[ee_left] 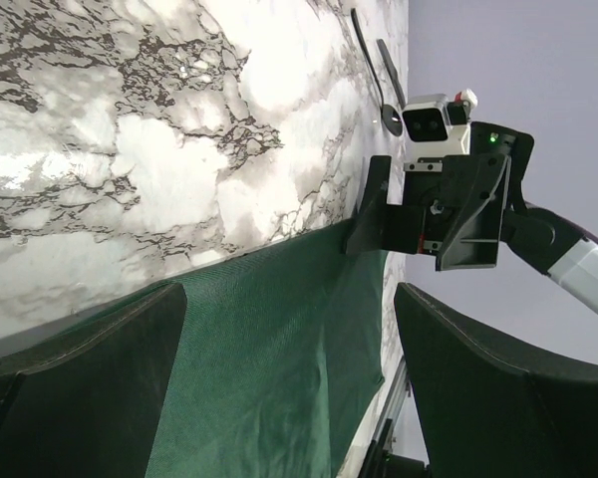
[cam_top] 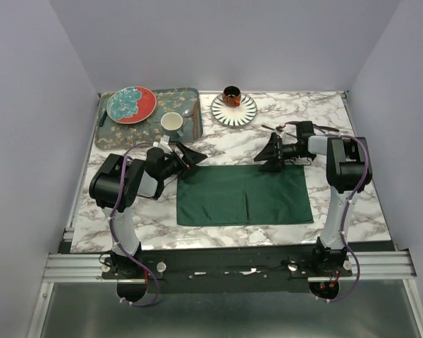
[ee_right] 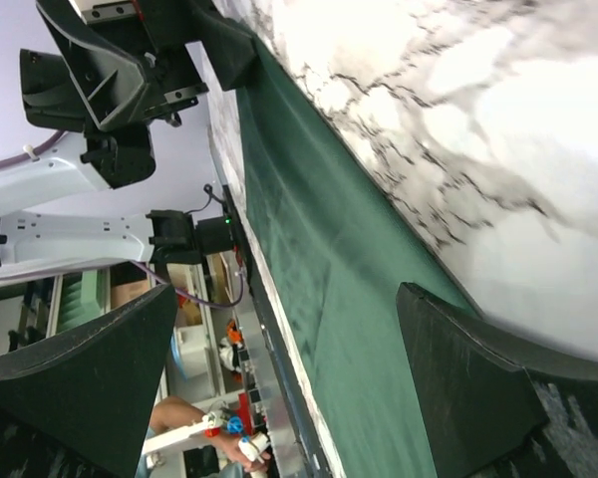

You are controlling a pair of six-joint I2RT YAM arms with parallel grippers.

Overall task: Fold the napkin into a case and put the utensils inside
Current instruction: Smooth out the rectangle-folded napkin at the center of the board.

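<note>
The dark green napkin (cam_top: 243, 195) lies flat on the marble table, a crease running up from its near edge. My left gripper (cam_top: 192, 156) stands open over the napkin's far left corner, jaws wide with only cloth (ee_left: 279, 349) showing between them. My right gripper (cam_top: 271, 156) is open too, at the napkin's far edge right of the middle, and green cloth (ee_right: 349, 289) fills its gap. The black utensils (cam_top: 329, 128) lie behind the right arm, partly hidden by it. In the left wrist view they (ee_left: 377, 65) lie on the marble beyond the right gripper.
A green tray (cam_top: 195, 125) at the back left holds a red and teal plate (cam_top: 131, 104), a white cup (cam_top: 172, 123) and a silver spoon (cam_top: 188, 113). A striped plate (cam_top: 234, 110) with a small dark cup (cam_top: 231, 94) stands at the back centre.
</note>
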